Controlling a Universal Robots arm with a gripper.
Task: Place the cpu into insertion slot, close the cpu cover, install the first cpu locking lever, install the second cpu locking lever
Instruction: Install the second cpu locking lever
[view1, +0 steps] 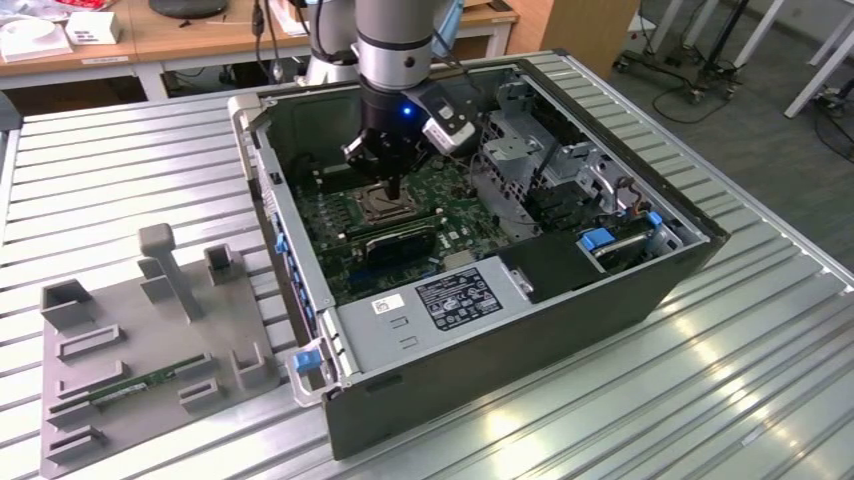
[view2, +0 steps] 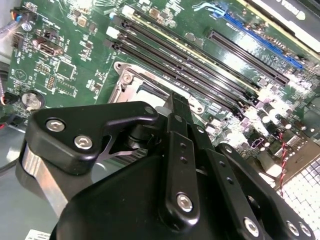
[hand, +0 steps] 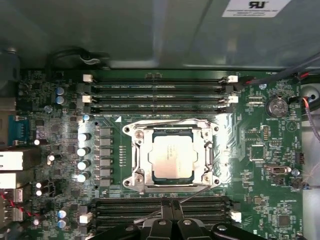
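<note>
Silver metal of the cpu cover (hand: 172, 157) is lying flat around the cpu (hand: 172, 156), which is sitting in the insertion slot (hand: 141, 176); one thin lever (hand: 160, 212) is looking unlatched. The gripper (hand: 172, 220) is hovering beside it, jaws pressed together, holding nothing

Place: robotics lab | Evidence: robot arm (view1: 395, 40) reaching into open computer case (view1: 534, 300) sitting on slatted metal table (view1: 747, 370); wooden desks (view1: 174, 40) and wheeled stands (view1: 694, 50) standing behind
</note>
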